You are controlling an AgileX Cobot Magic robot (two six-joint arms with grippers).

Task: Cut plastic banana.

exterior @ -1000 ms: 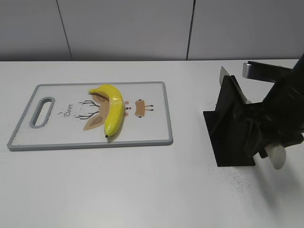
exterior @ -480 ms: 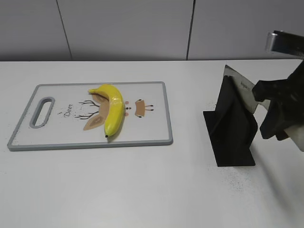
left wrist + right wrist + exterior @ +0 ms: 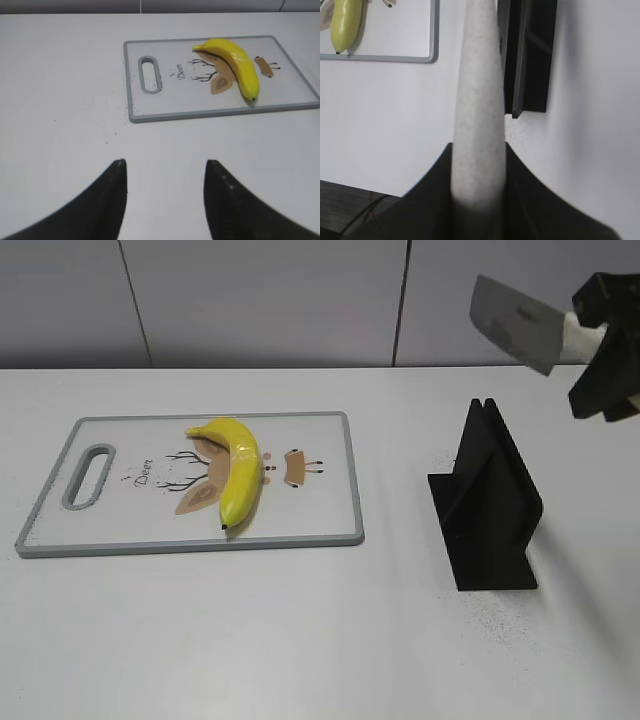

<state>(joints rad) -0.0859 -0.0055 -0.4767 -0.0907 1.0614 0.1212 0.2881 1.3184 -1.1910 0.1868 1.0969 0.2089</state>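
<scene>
A yellow plastic banana [image 3: 237, 465] lies on a white cutting board [image 3: 320, 515] with a grey rim at the table's left. It also shows in the left wrist view [image 3: 236, 64] and at the top left of the right wrist view [image 3: 346, 22]. My right gripper [image 3: 598, 350] is shut on the pale handle [image 3: 477, 115] of a cleaver, whose steel blade [image 3: 512, 323] is raised high above the black knife stand [image 3: 488, 505]. My left gripper [image 3: 165, 167] is open and empty over bare table, short of the board.
The black knife stand stands to the right of the board and shows in the right wrist view [image 3: 530, 55]. The board has a handle slot [image 3: 88, 475] at its left end. A grey wall runs behind the white table.
My right gripper has lifted the cleaver up out of the knife stand, from low beside the stand to well above it. The banana and board have not moved.
</scene>
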